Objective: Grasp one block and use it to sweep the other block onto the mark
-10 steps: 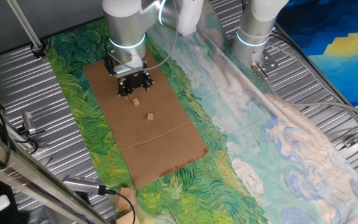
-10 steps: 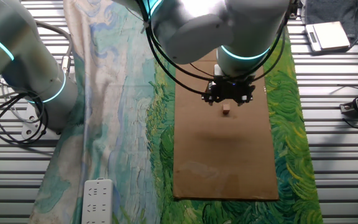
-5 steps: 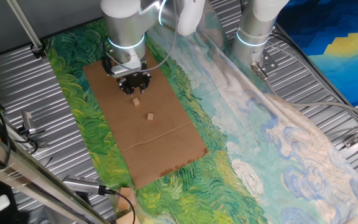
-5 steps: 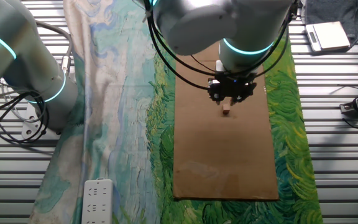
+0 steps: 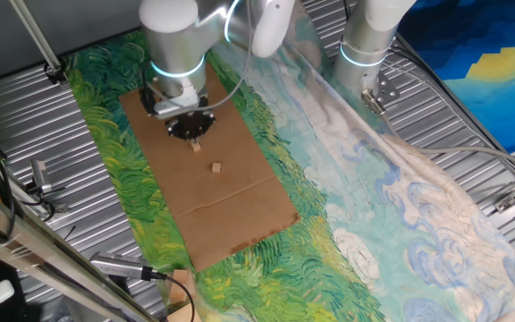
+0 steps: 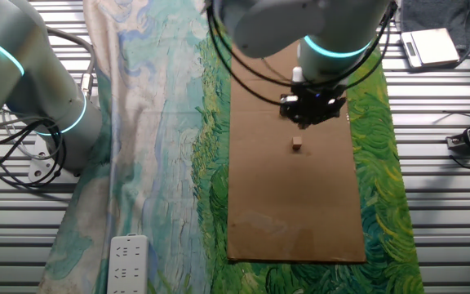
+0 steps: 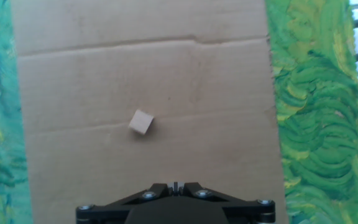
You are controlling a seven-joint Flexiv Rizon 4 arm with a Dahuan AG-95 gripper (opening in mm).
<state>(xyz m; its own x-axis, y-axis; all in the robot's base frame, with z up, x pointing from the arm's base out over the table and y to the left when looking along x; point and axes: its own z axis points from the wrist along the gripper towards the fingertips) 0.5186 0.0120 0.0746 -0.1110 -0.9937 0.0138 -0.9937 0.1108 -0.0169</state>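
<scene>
Block lies on the cardboard sheet mid-sheet; second block just below the tool. Tool hovers over the cardboard's far end; grip state: closed.

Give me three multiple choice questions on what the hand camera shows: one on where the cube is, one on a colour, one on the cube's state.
1. The cube lies on: A the cardboard; B a plate; C a tray.
2. The cloth beside the cardboard is: A red; B green; C black.
3. The cube is: A gripped; B stacked on another; C lying free.

A, brown cardboard surrounds it; B, green swirls border the sheet; C, it sits alone, apart from the gripper.
</scene>
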